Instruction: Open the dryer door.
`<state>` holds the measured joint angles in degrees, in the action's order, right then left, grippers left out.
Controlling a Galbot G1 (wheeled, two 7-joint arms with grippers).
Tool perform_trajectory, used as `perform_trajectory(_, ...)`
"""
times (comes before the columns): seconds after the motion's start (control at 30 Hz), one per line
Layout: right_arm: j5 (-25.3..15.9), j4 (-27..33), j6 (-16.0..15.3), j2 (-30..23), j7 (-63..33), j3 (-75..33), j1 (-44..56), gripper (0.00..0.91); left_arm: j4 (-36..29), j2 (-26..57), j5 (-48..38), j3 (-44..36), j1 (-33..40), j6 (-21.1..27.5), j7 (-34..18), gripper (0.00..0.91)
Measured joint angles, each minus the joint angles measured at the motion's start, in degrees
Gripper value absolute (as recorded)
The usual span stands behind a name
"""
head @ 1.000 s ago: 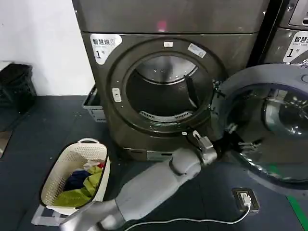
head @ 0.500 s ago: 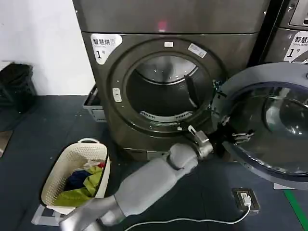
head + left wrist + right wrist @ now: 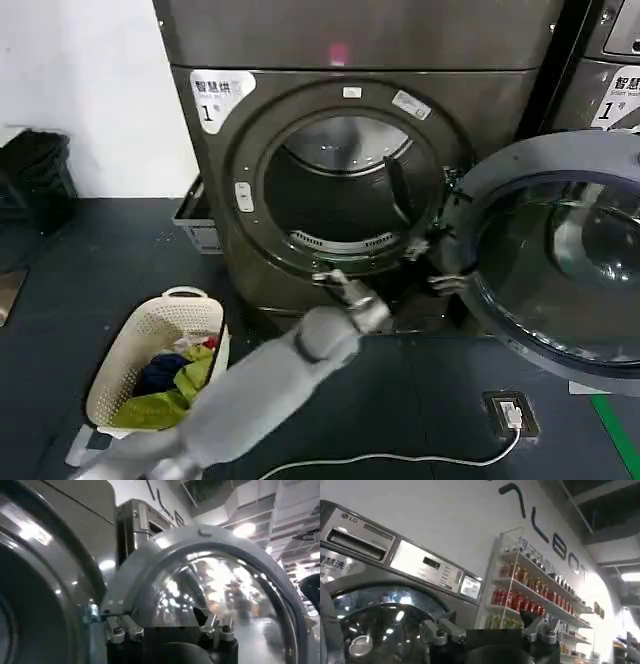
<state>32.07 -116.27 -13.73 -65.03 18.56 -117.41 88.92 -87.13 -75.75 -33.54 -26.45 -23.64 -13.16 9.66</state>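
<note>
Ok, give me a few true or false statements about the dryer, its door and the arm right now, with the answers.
1. The dryer door is swung open to the right of the drum opening. True.
2. The left end effector grips the door's rim. False: it hangs free below the drum opening, apart from the door, fingers open.
3. A laundry basket holding clothes sits on the floor left of the dryer. True.
4. The drum is packed with clothes. False: no clothes show inside it.
</note>
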Motion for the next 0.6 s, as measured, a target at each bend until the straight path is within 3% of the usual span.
perform_trajectory(0.43, -5.4, -1.8, 0.3, 0.8, -2.9, -2.0, -0.7, 0.907, -16.8, 22.8, 0.9, 6.5, -7.3, 8.7, 0.4, 0.907)
perform_trajectory(0.6, -6.8, -1.9, -0.2, 1.0, -3.6, -1.9, -0.9, 0.907, -21.2, 32.0, 0.4, 9.7, -9.9, 9.7, 0.5, 0.907)
